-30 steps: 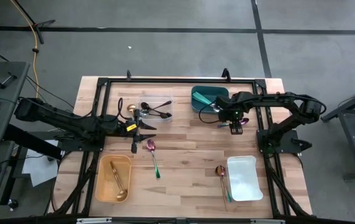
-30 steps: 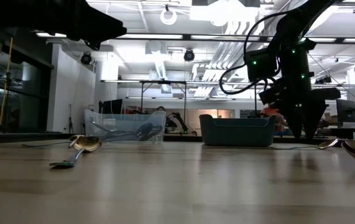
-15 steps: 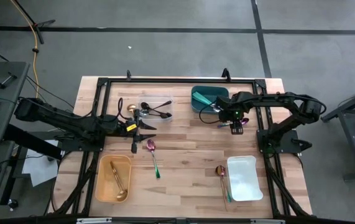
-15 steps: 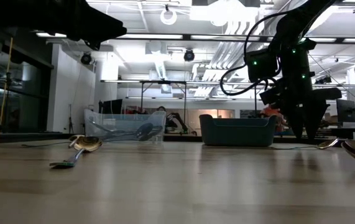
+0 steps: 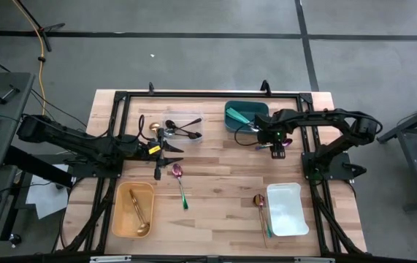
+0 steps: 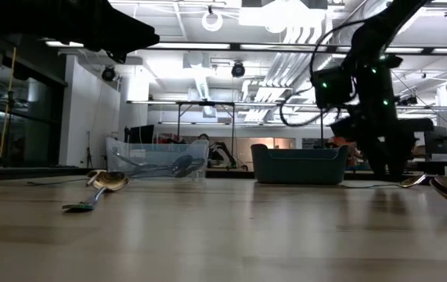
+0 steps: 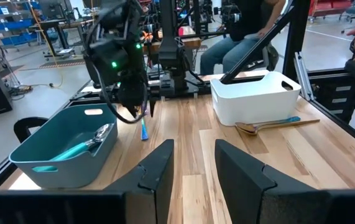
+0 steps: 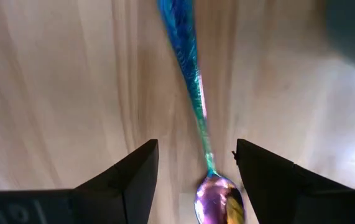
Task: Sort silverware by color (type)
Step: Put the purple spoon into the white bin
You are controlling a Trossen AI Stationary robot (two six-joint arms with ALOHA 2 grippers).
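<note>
An iridescent spoon (image 8: pixel 197 106) with a blue handle and a purple bowl (image 8: pixel 217 200) lies flat on the wood beside the teal container (image 5: pixel 245 115). My right gripper (image 8: pixel 196 180) points down over it, open, one finger on each side of the handle near the bowl, apart from it. My left gripper (image 5: pixel 166 143) hangs open and holds nothing at the table's left, next to the clear container (image 5: pixel 185 129) of black spoons. A pink-headed, green-handled spoon (image 5: pixel 180 183) lies on the table near it. A gold spoon (image 5: pixel 260 202) lies beside the white container (image 5: pixel 287 208).
A tan container (image 5: pixel 134 210) with gold spoons stands at the near left. The teal container (image 7: pixel 65 146) holds teal-handled utensils. Black frame rails run along the table's edges. Bare wood lies in the middle of the table. A seated person (image 7: pixel 245 25) shows beyond the table.
</note>
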